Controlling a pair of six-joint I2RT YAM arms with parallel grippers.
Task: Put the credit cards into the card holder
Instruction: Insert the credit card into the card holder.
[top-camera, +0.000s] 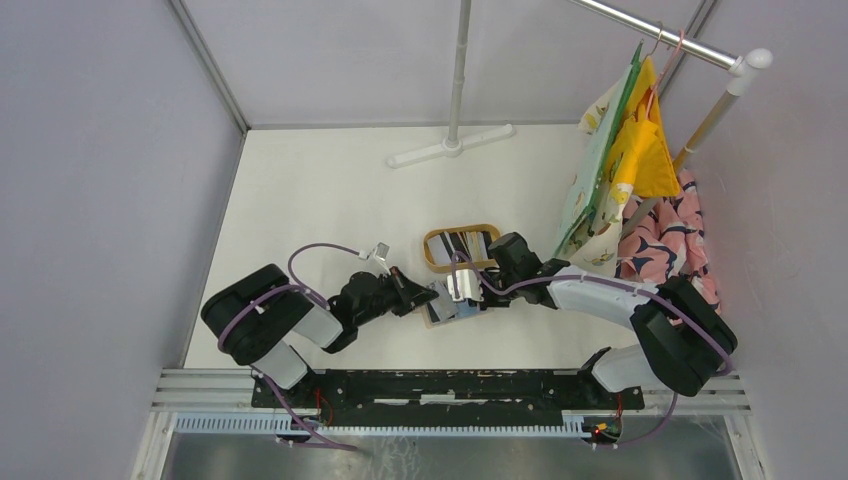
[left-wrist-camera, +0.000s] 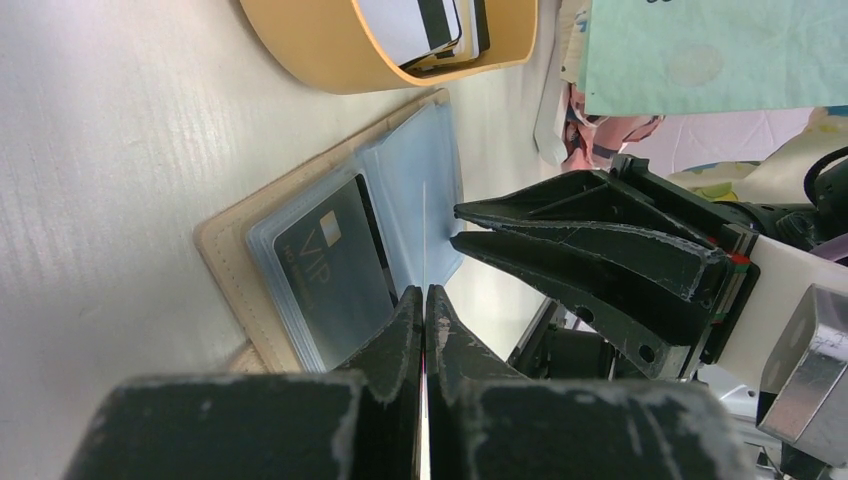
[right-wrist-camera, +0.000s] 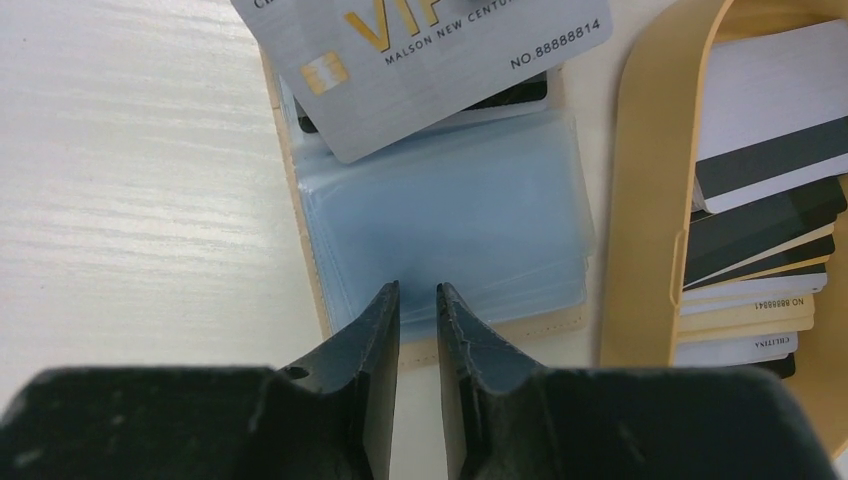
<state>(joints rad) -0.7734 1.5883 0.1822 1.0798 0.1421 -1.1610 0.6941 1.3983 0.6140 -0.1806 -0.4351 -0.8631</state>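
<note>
My left tool (left-wrist-camera: 424, 292) pinches a grey card; my right tool (right-wrist-camera: 418, 287) stands slightly apart. The grey card (right-wrist-camera: 450, 70) is cut off above, over white tabletop (top-camera: 330, 190)

Beige card holder (right-wrist-camera: 450, 230) open flat; silver VIP card (right-wrist-camera: 430, 60) over its sleeves

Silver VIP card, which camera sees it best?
The right wrist view. The silver VIP card fills the top of that picture, with its lettering and chip readable. The left wrist view catches only its thin edge, pinched in the left end effector; the top view shows it tiny and unclear.
</note>
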